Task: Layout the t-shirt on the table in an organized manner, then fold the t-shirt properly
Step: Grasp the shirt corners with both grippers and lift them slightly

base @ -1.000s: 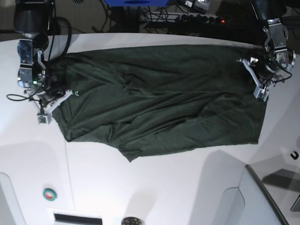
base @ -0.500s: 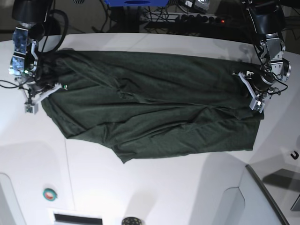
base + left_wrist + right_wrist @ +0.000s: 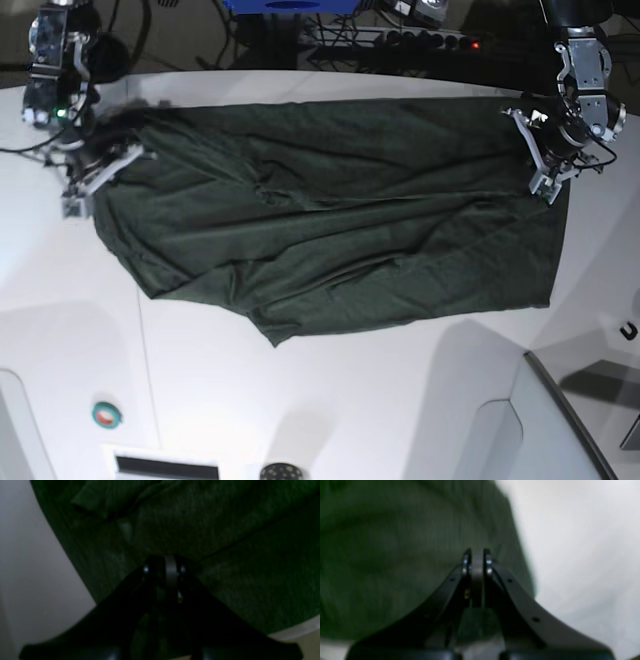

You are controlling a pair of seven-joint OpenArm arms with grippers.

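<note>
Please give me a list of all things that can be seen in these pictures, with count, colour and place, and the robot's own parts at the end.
t-shirt: one, dark green, spread wrinkled across the middle of the table, stretched between the two claws.
table: one, white, with a thin dark seam line, under everything.
round button: one, teal with red centre, near the table's front edge at the base view's lower left.
power strip: one, dark with a red light, behind the table among cables.
blue object: one, blue, behind the table at the top edge.
left claw: one, silver and black, shut on the t-shirt's edge, base view's right.
right claw: one, silver and black, shut on the t-shirt's opposite edge, base view's left.
</note>
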